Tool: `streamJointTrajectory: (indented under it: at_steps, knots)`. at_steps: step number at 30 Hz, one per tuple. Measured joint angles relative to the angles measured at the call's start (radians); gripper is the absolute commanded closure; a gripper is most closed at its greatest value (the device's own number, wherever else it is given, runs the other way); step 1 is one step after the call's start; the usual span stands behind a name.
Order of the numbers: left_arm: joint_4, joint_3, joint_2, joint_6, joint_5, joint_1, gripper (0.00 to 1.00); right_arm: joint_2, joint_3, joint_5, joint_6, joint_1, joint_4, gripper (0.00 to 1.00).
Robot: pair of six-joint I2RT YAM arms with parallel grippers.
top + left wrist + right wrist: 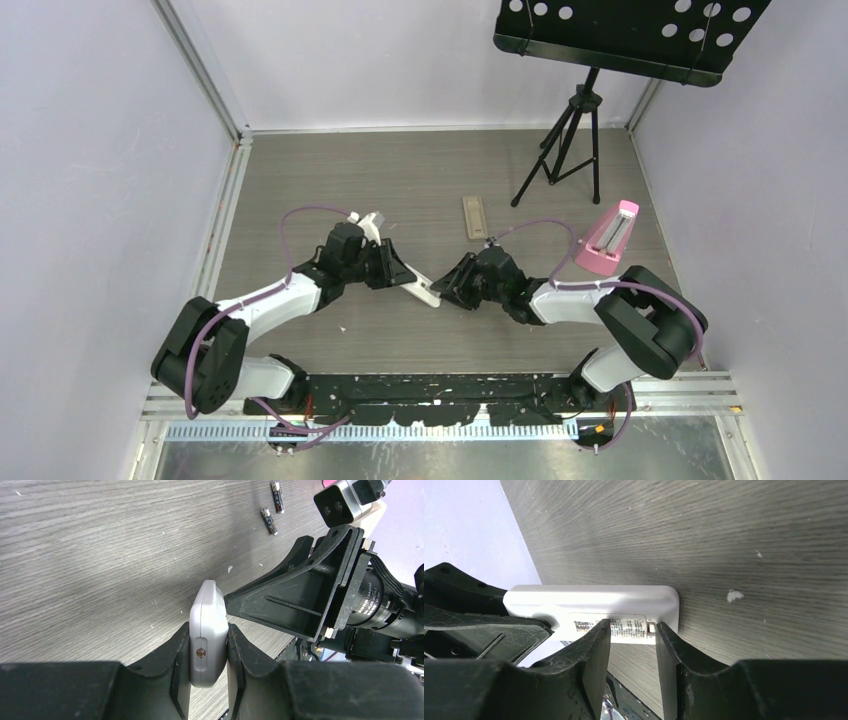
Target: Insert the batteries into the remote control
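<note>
A tan object lies flat on the table behind both grippers, untouched. Two batteries [269, 520] lie on the table beyond the left gripper; others are out of view. My left gripper [209, 645] is shut on the remote control, a white bar [208, 625], gripped edge-on at its screw end and held low over the table [300, 180]. The bar's side has a printed label [624, 627]. My right gripper [633, 625] is open, its fingertips [600, 630] straddling the labelled end of the bar [427, 293]; whether they touch it I cannot tell.
A pink wedge-shaped object [607, 238] stands at the right. A black tripod stand [570, 140] with a perforated tray is at the back right. Walls close in the table on the left, back and right.
</note>
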Motion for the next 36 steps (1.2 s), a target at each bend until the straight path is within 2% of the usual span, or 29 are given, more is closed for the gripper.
streamJointTrajectory:
  at_steps: [5, 13, 22, 28, 32, 36]
  knots:
    - [0.007, 0.0, 0.0, 0.002, -0.004, 0.013, 1.0, 0.037, -0.002, -0.011, 0.023, -0.005, 0.081, 0.56]
    - [0.032, 0.008, 0.026, 0.006, -0.005, 0.017, 1.0, 0.082, -0.077, -0.018, 0.042, -0.013, 0.305, 0.57]
    - [0.043, 0.01, 0.028, 0.006, -0.009, 0.016, 1.0, 0.103, -0.109, -0.015, -0.003, -0.015, 0.408, 0.56]
    - [0.034, 0.018, 0.028, 0.007, -0.034, 0.0, 1.0, 0.139, -0.163, -0.004, -0.021, -0.015, 0.559, 0.57]
    - [0.001, 0.039, 0.025, 0.016, -0.069, -0.025, 1.0, 0.135, -0.175, 0.0, -0.044, -0.014, 0.578, 0.57]
    - [-0.033, 0.058, 0.021, 0.03, -0.103, -0.053, 1.0, 0.088, -0.179, 0.001, -0.081, -0.012, 0.524, 0.56]
